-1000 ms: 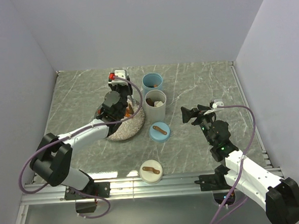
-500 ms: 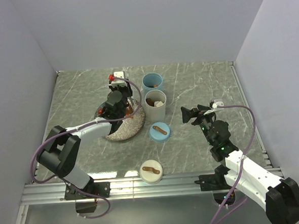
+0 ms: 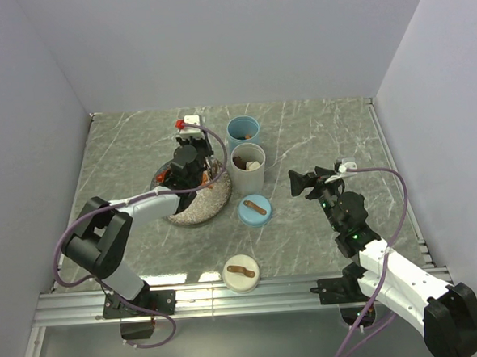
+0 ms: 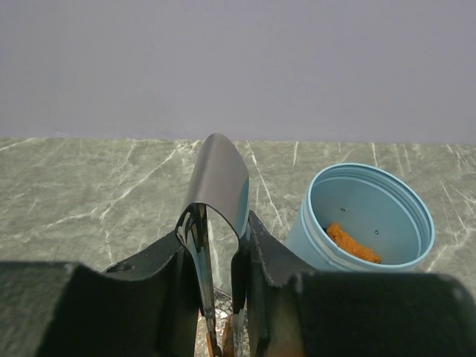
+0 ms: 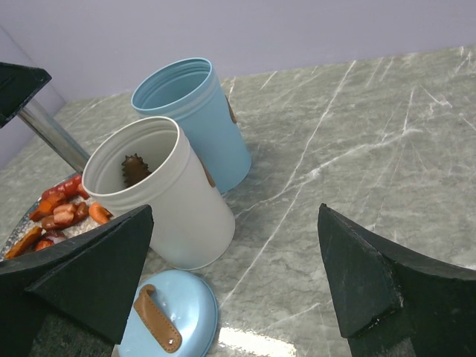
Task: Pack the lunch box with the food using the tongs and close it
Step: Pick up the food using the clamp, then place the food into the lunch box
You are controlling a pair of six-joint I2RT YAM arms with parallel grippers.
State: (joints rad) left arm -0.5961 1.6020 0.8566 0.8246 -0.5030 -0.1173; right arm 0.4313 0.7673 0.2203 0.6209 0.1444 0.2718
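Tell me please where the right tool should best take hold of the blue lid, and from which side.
Grip the brown strap on top of the blue lid, coming straight down with the open right tool, closing across the strap's narrow width. The lid lies flat on the table, strap up; its rim looks low and wide, probably harder to pinch.

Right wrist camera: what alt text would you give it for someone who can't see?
A white cup and a blue cup stand open side by side on a marbled table, framed by the right gripper, its black fingers wide apart and empty. A blue lid lies nearer; food shows at far left.
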